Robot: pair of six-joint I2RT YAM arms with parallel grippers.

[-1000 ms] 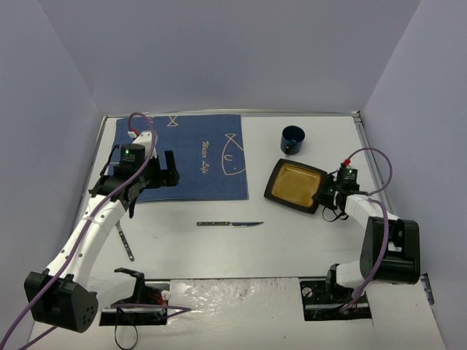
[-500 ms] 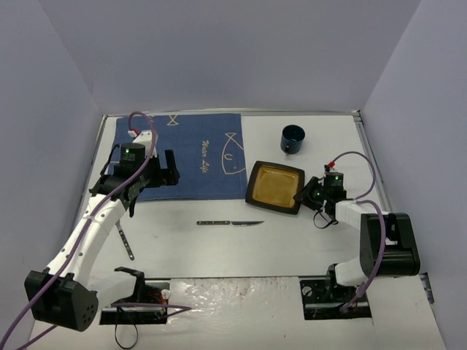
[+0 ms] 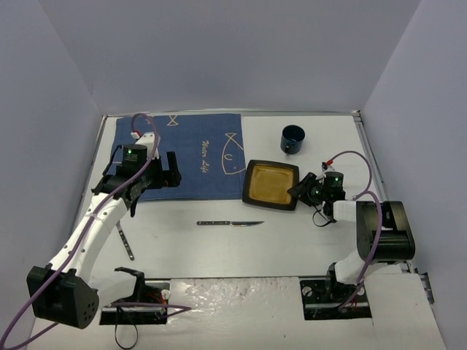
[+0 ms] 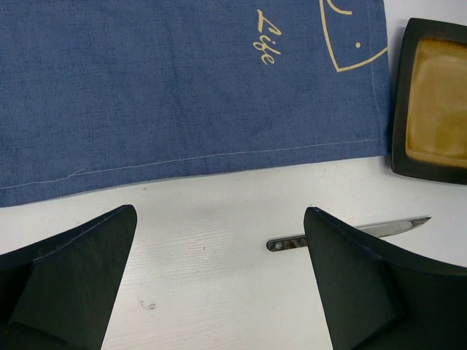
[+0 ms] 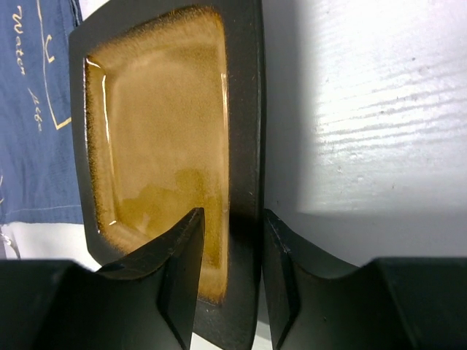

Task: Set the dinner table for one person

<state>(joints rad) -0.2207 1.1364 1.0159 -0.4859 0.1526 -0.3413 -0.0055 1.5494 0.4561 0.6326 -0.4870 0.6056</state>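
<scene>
Your R gripper [image 5: 232, 219]: fingers astride plate [image 5: 160, 124] rim, prob. only hold flat plate gives; pinched or loose, can't tell. L gripper [image 4: 219, 211] spread wide, empty, table [image 4: 204, 255] just below; knife [image 4: 288, 242] behind one finger, cloth [image 4: 182, 80] ahead.

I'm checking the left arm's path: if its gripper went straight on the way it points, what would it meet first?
Most likely the bare table, just short of the hem of the blue cloth; the knife lies off to one side. Depth is unclear.
</scene>
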